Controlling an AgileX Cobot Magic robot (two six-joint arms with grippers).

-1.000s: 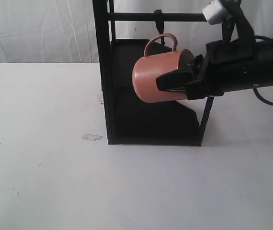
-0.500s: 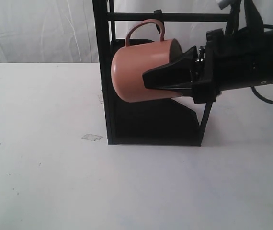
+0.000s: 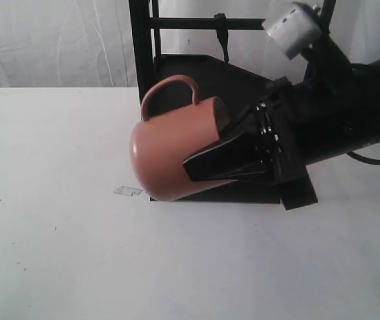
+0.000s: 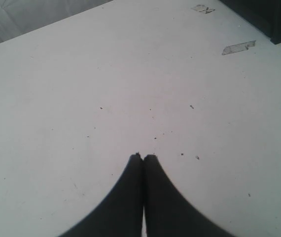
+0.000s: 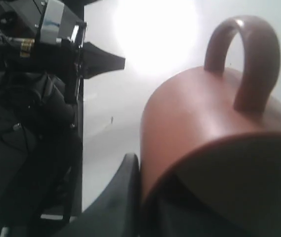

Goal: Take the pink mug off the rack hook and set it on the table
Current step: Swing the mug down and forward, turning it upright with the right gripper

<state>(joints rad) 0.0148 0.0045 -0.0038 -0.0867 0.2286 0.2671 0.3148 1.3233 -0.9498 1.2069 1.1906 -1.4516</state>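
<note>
The pink mug (image 3: 170, 150) lies on its side in the air with its handle up, in front of the black rack (image 3: 143, 100) and above the white table (image 3: 77, 253). My right gripper (image 3: 213, 160) is shut on the mug's rim, one finger outside the wall and one inside. The mug hangs clear of the rack hook (image 3: 222, 30) on the top crossbar. In the right wrist view the mug (image 5: 204, 113) fills the frame beside my gripper (image 5: 148, 192). My left gripper (image 4: 143, 157) is shut and empty, well above the table (image 4: 81, 98).
A clear tape scrap (image 3: 128, 191) lies on the table just left of the rack's foot; the left wrist view shows that tape scrap (image 4: 238, 47) and a rack corner (image 4: 278, 19). A white curtain hangs behind.
The right gripper has carried the mug down and to the left, away from the crossbar and out in front of the rack. The mouth end has tipped up a little.
</note>
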